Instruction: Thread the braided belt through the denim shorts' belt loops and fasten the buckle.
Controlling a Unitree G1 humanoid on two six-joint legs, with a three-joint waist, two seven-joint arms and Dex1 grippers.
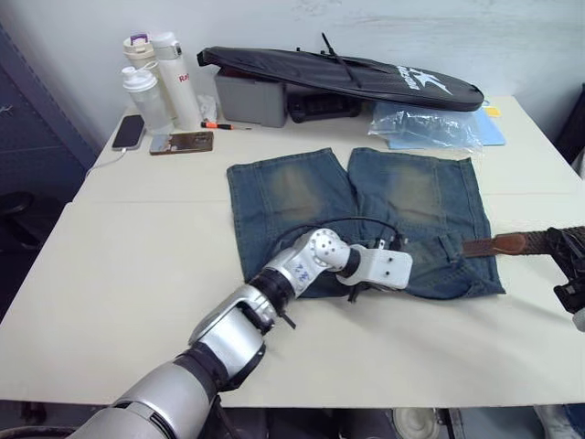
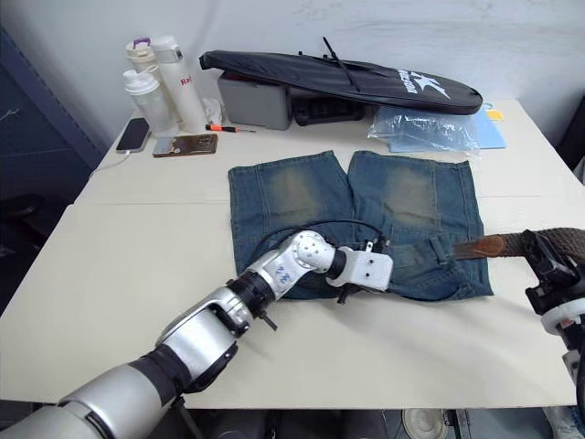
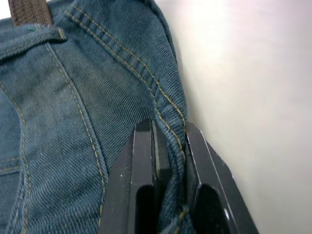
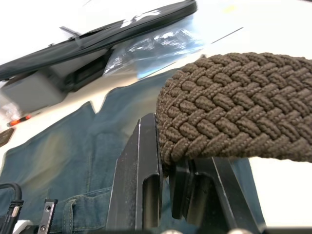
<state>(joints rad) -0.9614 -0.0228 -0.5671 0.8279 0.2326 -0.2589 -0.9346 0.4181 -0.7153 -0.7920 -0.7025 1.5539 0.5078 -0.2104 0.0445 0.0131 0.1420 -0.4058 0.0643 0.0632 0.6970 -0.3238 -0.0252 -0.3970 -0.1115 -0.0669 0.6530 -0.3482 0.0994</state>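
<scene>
Right tool (image 2: 546, 259) holds braided belt (image 2: 512, 244) beside denim shorts (image 2: 302, 197).

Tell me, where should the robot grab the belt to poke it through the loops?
Probably close behind the tan tip, pinching the belt across its flat faces, coming from the robot's right. The strap is flat and floppy, so a grip near the tip steers it. The right gripper holds it farther back.

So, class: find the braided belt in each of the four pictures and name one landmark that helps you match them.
Left eye view: braided belt at the shorts' right waist edge, running to the right pincer.
Right eye view: same place.
Left wrist view: brown strip at a belt loop.
Right wrist view: woven strap clamped in that pincer.
Shared landmark: the denim shorts.
</scene>
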